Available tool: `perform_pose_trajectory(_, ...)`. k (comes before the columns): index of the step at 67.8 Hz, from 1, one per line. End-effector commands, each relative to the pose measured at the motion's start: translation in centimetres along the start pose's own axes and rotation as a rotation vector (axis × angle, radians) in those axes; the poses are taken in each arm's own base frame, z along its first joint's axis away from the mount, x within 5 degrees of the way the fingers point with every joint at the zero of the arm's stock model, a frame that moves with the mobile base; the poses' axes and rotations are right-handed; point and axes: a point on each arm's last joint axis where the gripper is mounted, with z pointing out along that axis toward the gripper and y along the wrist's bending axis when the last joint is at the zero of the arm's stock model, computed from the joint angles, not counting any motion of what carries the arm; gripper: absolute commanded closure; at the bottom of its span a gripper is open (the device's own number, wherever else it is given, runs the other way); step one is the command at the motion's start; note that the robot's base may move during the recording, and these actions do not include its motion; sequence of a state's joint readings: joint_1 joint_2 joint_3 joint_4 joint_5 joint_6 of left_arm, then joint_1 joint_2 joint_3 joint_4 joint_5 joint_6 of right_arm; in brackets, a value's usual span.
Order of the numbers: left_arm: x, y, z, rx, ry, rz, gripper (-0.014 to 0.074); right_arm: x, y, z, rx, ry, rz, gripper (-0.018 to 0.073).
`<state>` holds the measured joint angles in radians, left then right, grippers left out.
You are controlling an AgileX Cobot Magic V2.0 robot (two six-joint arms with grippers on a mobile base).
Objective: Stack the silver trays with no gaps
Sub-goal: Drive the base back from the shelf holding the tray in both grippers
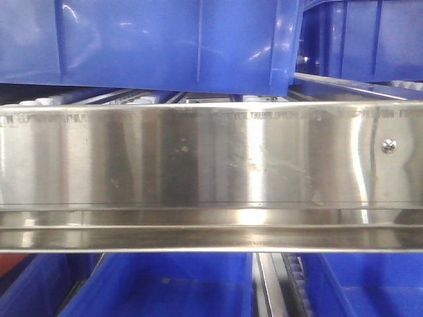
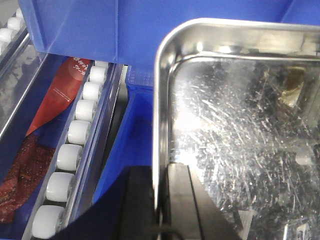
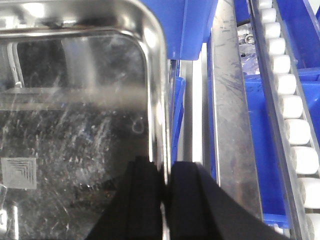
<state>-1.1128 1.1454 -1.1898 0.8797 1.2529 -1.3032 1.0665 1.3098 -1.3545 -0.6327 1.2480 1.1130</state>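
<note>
Holding red packets [image 2: 62, 87], a blue bin [image 2: 49, 71] sits beside the scratched, shiny silver tray [image 2: 240, 140]; the left tool [image 2: 160, 175] and right tool [image 3: 164, 169] each clench its rim.

The silver tray [image 2: 240, 125] runs off the left wrist view's right and bottom edges.

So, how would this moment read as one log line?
left gripper: shut on silver tray rim | right gripper: shut on tray rim | below: blue bins
</note>
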Motion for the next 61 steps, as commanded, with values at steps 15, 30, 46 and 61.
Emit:
perform_pose_trajectory(15, -0.05, -0.91, -0.15, 0.081, -0.021, 0.011, 0.0613, -0.45, 1.04, -0.51, -0.119, -0.056, -0.009, 0.0582)
perform_pose_trajectory(30, -0.05, -0.91, -0.15, 0.081, -0.021, 0.011, 0.0613, -0.45, 1.04, -0.51, -0.119, -0.056, -0.009, 0.0582)
perform_pose_trajectory(46, -0.05, -0.91, -0.15, 0.081, -0.021, 0.011, 0.0613, -0.45, 1.04, -0.51, -0.119, -0.056, -0.009, 0.0582)
perform_pose_trajectory(61, -0.05, -0.91, -0.15, 0.081, -0.021, 0.011, 0.0613, -0.45, 1.04, -0.51, -0.119, -0.056, -0.009, 0.0582)
